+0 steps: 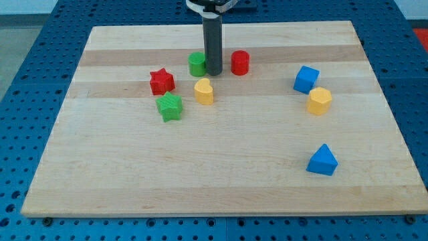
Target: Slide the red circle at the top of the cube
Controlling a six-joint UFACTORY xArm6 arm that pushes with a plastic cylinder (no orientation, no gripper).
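The red circle (240,62) is a short red cylinder near the board's top middle. The blue cube (305,79) sits to the view's right of it and slightly lower. My tip (214,72) rests on the board between the green cylinder (197,64) on its left and the red circle on its right, close to both. The rod rises straight up out of the view's top.
A yellow heart block (204,91), a red star (161,82) and a green star (169,106) lie left of centre. A yellow block (319,100) sits just below the blue cube. A blue triangle (322,161) lies at lower right. The wooden board (214,181) sits on a blue pegboard.
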